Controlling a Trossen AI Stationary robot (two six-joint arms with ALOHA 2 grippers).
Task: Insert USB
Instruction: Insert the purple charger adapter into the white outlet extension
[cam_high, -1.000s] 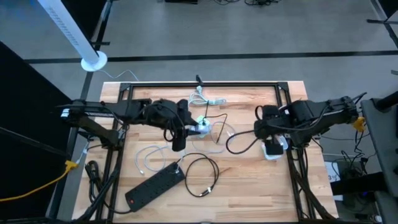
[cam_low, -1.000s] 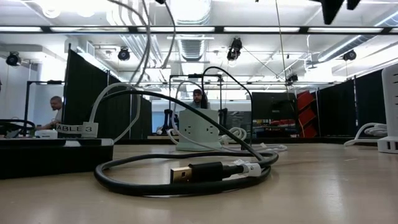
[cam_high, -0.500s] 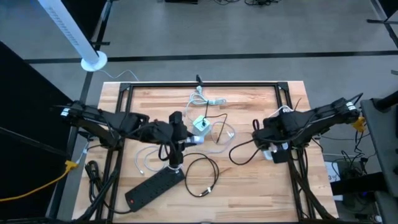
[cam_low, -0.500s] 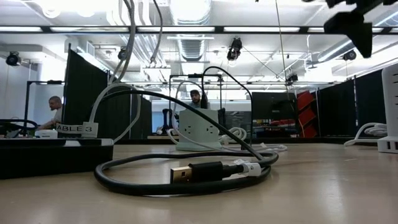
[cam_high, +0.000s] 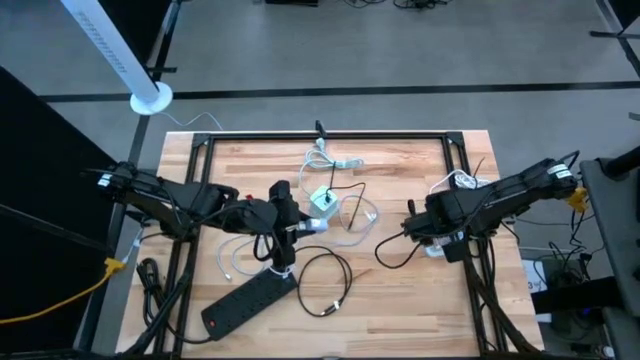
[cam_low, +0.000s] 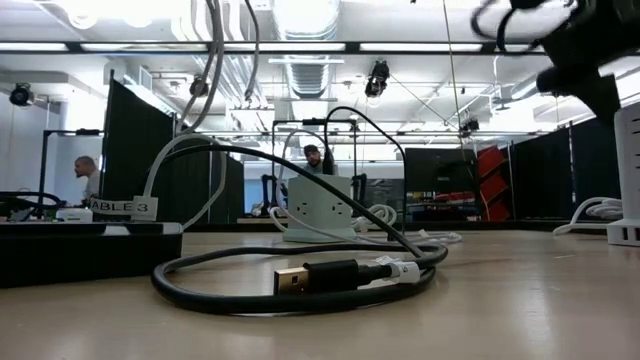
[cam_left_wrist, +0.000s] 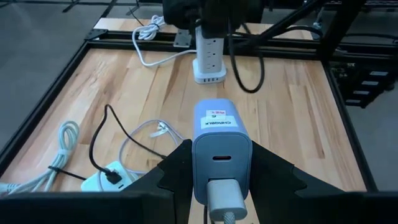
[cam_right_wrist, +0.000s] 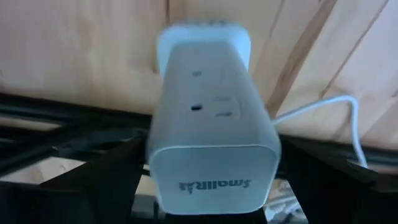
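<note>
USB charger (cam_left_wrist: 222, 152), a rigid, light block with a cable already seated in its face, sits clamped between the left gripper (cam_left_wrist: 214, 180) fingers at bottom centre. Grip its flat sides. Right gripper (cam_high: 432, 232), centre right, hovers over the white tower (cam_right_wrist: 211, 124); it is wide open.

Pale-blue charger (cam_left_wrist: 221, 155), white power tower (cam_right_wrist: 211, 118), black cable (cam_low: 300, 275), blond-wood table (cam_high: 400, 300).

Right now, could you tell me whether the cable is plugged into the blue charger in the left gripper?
Plugged in. The left wrist view shows a white connector seated in the blue charger, which the left gripper holds.
</note>
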